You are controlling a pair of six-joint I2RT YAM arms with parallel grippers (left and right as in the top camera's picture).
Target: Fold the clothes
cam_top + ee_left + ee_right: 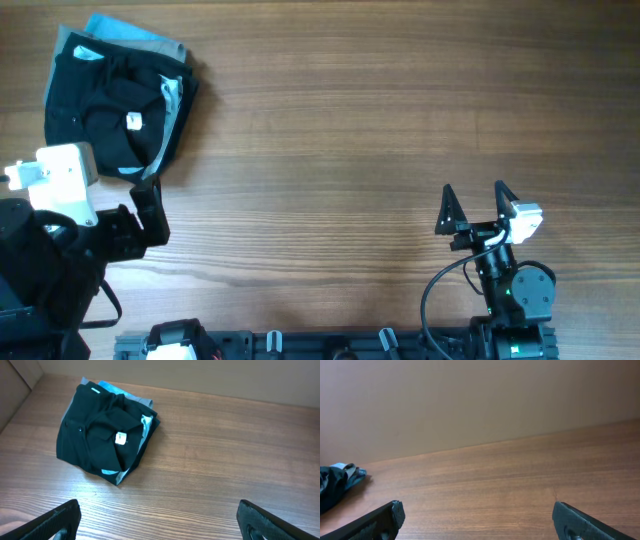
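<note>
Left wrist view: the left gripper (159,524) is spread wide and holds nothing. Just ahead sits the soft, lumpy pile of clothes (97,435), black over pale blue. Far to its right, the right gripper (475,197) points forward, spread too, over the smooth wooden table (350,120).

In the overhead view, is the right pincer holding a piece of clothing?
No, the right pincer is open and empty over the wooden table, far apart from the pile of clothes.
</note>
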